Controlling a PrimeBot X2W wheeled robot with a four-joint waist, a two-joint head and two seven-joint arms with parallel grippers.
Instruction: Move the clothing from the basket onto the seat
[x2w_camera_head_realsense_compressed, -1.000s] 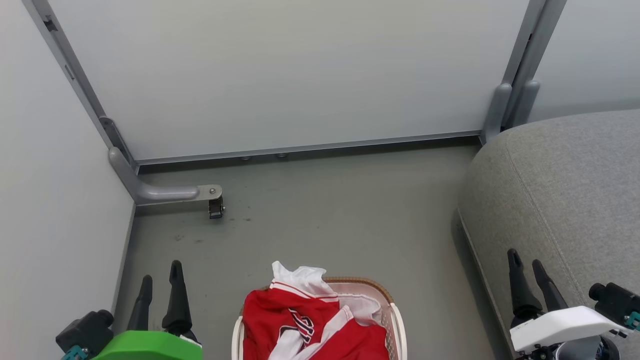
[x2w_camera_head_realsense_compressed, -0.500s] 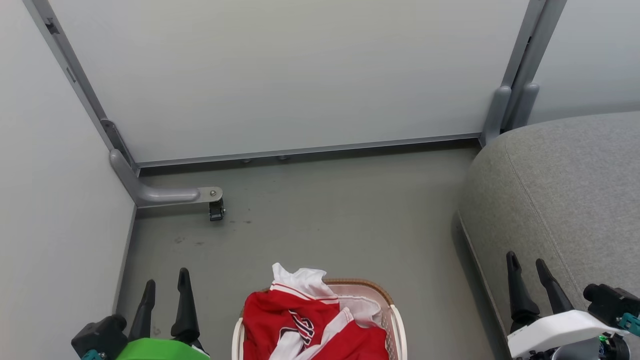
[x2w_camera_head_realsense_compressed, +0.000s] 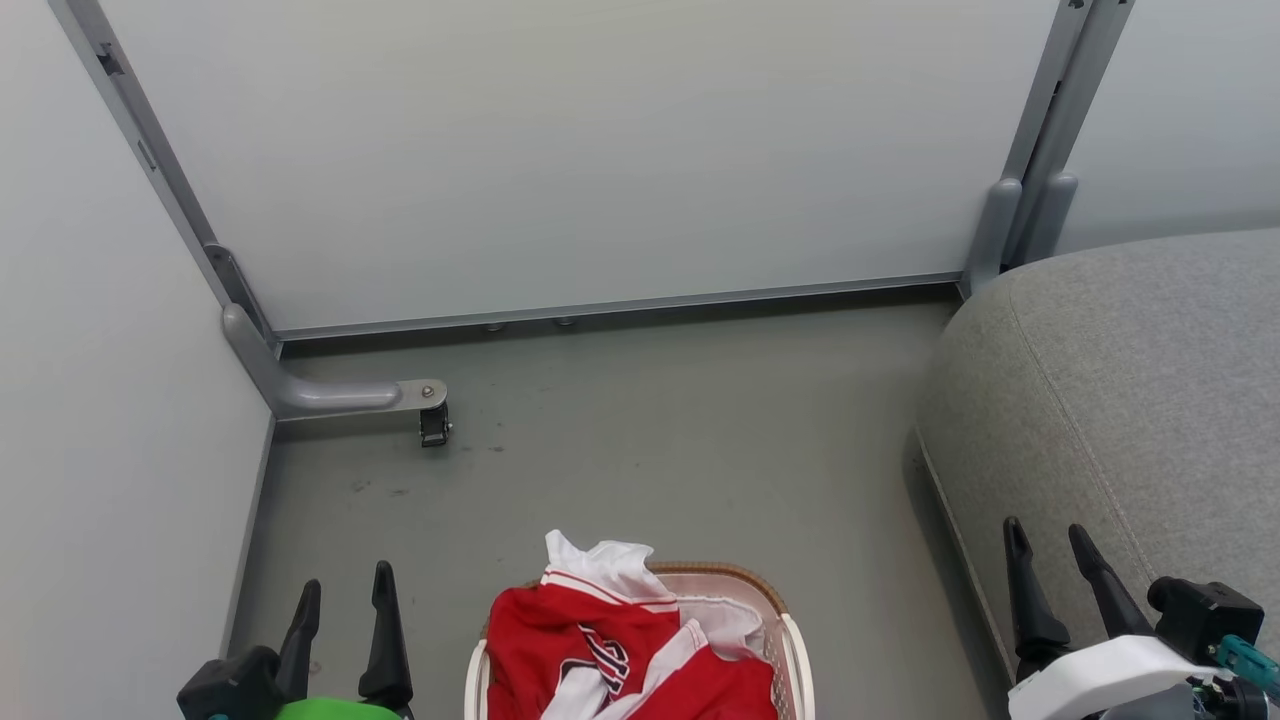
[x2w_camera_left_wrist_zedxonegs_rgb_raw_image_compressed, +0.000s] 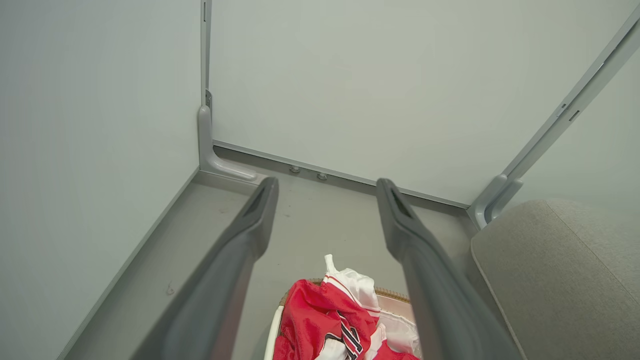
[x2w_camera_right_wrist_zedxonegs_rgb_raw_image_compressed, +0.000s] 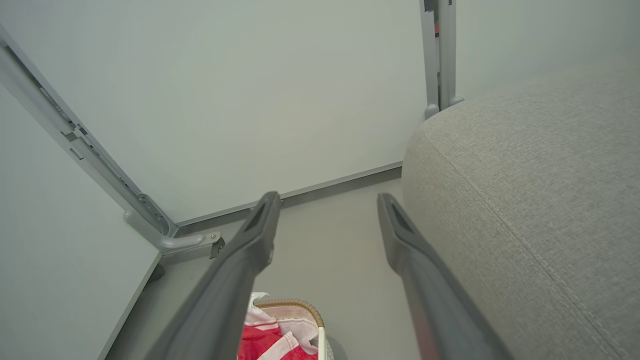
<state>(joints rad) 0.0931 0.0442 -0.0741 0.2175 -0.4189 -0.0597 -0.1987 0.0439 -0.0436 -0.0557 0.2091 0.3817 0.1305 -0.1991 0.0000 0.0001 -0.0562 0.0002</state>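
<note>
The clothing (x2w_camera_head_realsense_compressed: 610, 645), bright red with white trim and dark lettering, is heaped in the cream basket (x2w_camera_head_realsense_compressed: 795, 640) at the bottom middle of the head view. Both wrist views look down on the clothing (x2w_camera_left_wrist_zedxonegs_rgb_raw_image_compressed: 325, 325) (x2w_camera_right_wrist_zedxonegs_rgb_raw_image_compressed: 262, 340) and the basket's brown rim (x2w_camera_right_wrist_zedxonegs_rgb_raw_image_compressed: 295, 303). The grey seat (x2w_camera_head_realsense_compressed: 1130, 400) fills the right side, and its cushion (x2w_camera_left_wrist_zedxonegs_rgb_raw_image_compressed: 555, 280) (x2w_camera_right_wrist_zedxonegs_rgb_raw_image_compressed: 530, 200) has nothing on it. My left gripper (x2w_camera_head_realsense_compressed: 346, 590) hangs open left of the basket, over the floor. My right gripper (x2w_camera_head_realsense_compressed: 1047, 530) hangs open by the seat's front edge. Both grippers (x2w_camera_left_wrist_zedxonegs_rgb_raw_image_compressed: 325, 187) (x2w_camera_right_wrist_zedxonegs_rgb_raw_image_compressed: 325, 200) hold nothing.
Pale partition panels (x2w_camera_head_realsense_compressed: 580, 150) close off the back and left. A grey metal foot with a small caster (x2w_camera_head_realsense_compressed: 432, 425) juts onto the floor at the left corner. Bare grey floor (x2w_camera_head_realsense_compressed: 650, 440) lies between basket, panels and seat.
Both grippers sit lower in the head view than a second ago, the left one also further right. The scene has slipped down slightly, so the camera moved. Clothing stays in the basket.
</note>
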